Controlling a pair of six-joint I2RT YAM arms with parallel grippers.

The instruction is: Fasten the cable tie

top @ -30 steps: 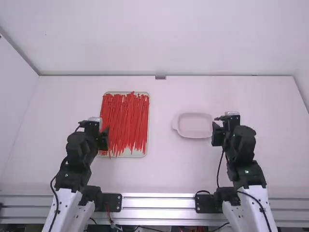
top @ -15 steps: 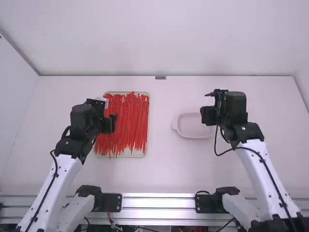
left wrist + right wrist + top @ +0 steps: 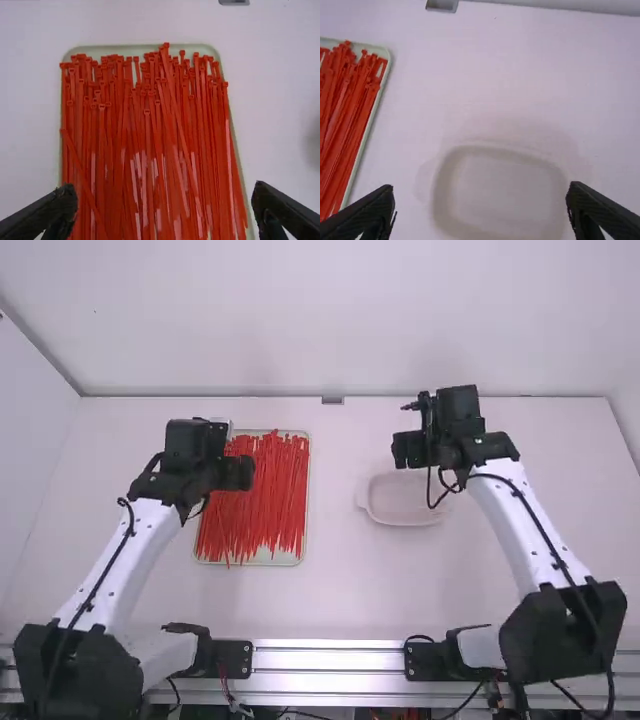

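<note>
Fingers spread wide, the left gripper (image 3: pixel 161 197) is hovering over red plastic cable ties (image 3: pixel 150 150) on a pale green tray (image 3: pixel 145 47). The right gripper (image 3: pixel 480 195), equally wide, is hanging above a shallow white dish (image 3: pixel 495 190). Both arms are reaching farther forward than a second ago.

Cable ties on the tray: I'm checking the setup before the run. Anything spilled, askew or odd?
Nothing stands out. The red cable ties lie heaped on their tray, a few crossing slantwise over the rest, none strayed from the pile. The white dish sits upright beside it.

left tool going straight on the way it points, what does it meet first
The left tool would likely meet the red cable ties on the tray first; depth is unclear.
</note>
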